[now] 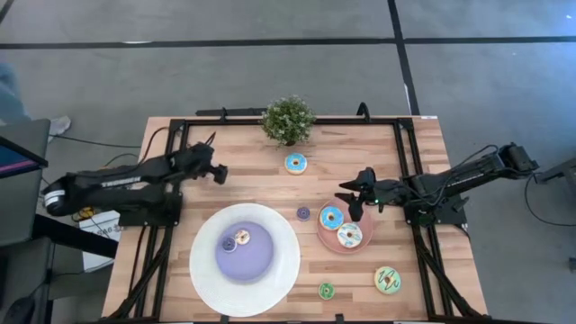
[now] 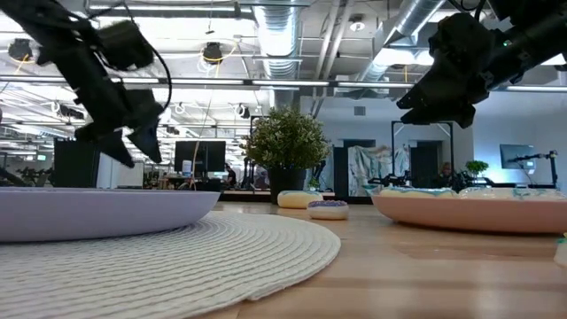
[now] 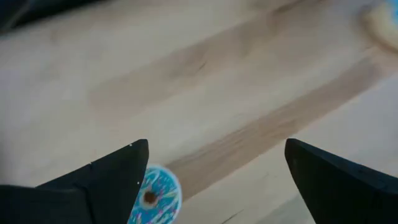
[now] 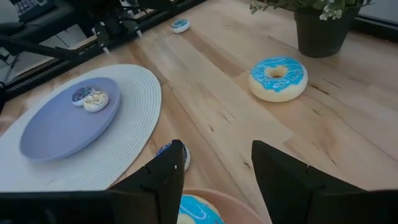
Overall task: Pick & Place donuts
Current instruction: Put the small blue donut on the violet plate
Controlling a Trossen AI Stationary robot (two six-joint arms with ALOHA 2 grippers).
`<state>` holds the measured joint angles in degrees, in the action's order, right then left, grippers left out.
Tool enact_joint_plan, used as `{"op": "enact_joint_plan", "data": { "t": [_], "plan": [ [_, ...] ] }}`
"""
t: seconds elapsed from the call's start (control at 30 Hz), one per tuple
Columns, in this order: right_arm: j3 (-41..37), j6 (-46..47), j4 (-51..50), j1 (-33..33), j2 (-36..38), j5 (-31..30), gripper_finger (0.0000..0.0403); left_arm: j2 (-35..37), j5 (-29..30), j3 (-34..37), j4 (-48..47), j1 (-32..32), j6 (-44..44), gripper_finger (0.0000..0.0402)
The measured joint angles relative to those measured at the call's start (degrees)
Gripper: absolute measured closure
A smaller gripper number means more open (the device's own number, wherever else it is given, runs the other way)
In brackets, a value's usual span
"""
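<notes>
Donuts spread over the wooden table (image 1: pixel 261 175): two tiny ones, purple (image 1: pixel 229 244) and white (image 1: pixel 242 237), touching on the lilac plate (image 1: pixel 256 261) at the centre of the round white mat (image 1: pixel 207 279). Two bigger ones on the pink plate (image 1: pixel 325 235) to the right, blue-iced (image 1: pixel 331 217) and white-iced (image 1: pixel 349 236), side by side. One bigger blue-iced donut (image 1: pixel 296 163) alone, just in front of the potted plant (image 1: pixel 288 120) at the far edge. One tiny purple ring (image 1: pixel 303 213) between mat and pink plate. Near the front edge, a tiny green one (image 1: pixel 326 291) and a bigger green-iced one (image 1: pixel 388 280), apart from each other. One more tiny blue ring (image 4: pixel 180 25) beside the left arm (seen in both wrist views; not made out from above).

Left gripper (image 1: pixel 219 173) reaching in from the left side, arm stretched nearly level over bare wood beyond the mat, fingers (image 3: pixel 106 183) spread apart with nothing between them; hanging clear above the table in the low view (image 2: pixel 133 142); tiny blue ring (image 3: pixel 155 196) partly behind one finger.

Right gripper (image 1: pixel 351 200) reaching in from the right side, arm extended leftward, tips over the far rim of the pink plate beside the blue-iced donut; likewise raised off the surface (image 2: pixel 443 93). Fingers (image 4: pixel 165 180) parted, empty, with the blue-iced donut (image 4: pixel 199 211) just below them and the tiny purple ring (image 4: pixel 171 151) peeking past one finger.
</notes>
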<state>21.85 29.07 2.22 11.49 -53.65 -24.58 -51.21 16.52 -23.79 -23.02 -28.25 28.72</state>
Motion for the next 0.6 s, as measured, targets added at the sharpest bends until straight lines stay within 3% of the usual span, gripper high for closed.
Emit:
{"op": "enact_joint_plan", "data": {
  "t": [0.1,0.27,0.6],
  "plan": [
    [0.00,-0.47,0.02,0.00,0.00,0.00,0.0226,-5.90,-3.17,-1.58,-1.55,-4.75,0.96,0.0029],
    [0.00,-0.53,0.24,0.00,0.00,0.00,0.0227,-14.62,0.56,-3.28,-1.65,-8.97,1.17,0.0029],
    [0.00,-0.56,0.24,0.00,0.00,0.04,0.0230,-24.81,-2.36,-3.87,-0.40,-10.39,2.70,0.0041]
  ]
}}
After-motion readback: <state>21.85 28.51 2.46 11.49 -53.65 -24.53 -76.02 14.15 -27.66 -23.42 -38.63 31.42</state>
